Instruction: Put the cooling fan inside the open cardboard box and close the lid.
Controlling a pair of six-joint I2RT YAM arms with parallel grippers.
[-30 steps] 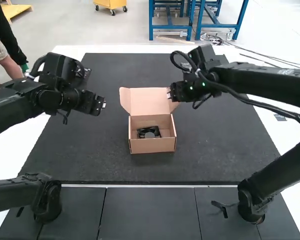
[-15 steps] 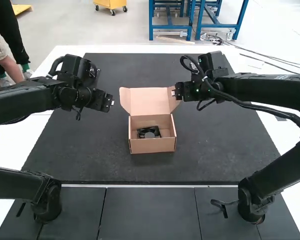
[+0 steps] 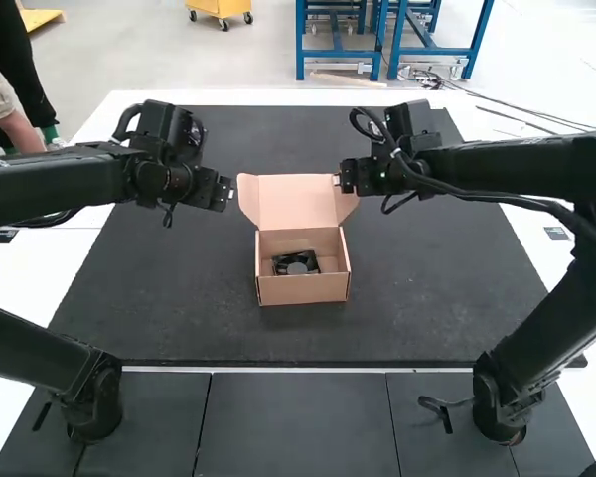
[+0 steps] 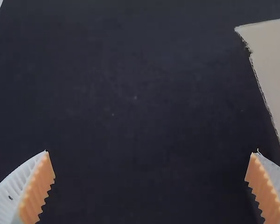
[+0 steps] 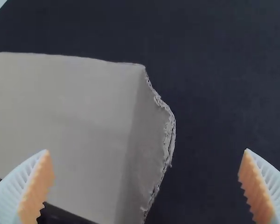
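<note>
The cardboard box [image 3: 303,278] is set on the black mat [image 3: 447,288], its lid [image 3: 293,202] raised. The left gripper [image 3: 225,192] and right gripper [image 3: 340,180] are held beside that lid, both spread wide. The cooling fan [image 3: 296,263] is seen inside the box.

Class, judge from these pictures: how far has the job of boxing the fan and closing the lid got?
Done: the cooling fan lies inside the cardboard box. In hand: the left hand and right hand, both open, flank the upright lid at its two sides, gripping nothing. Left: fold the lid down shut.
</note>
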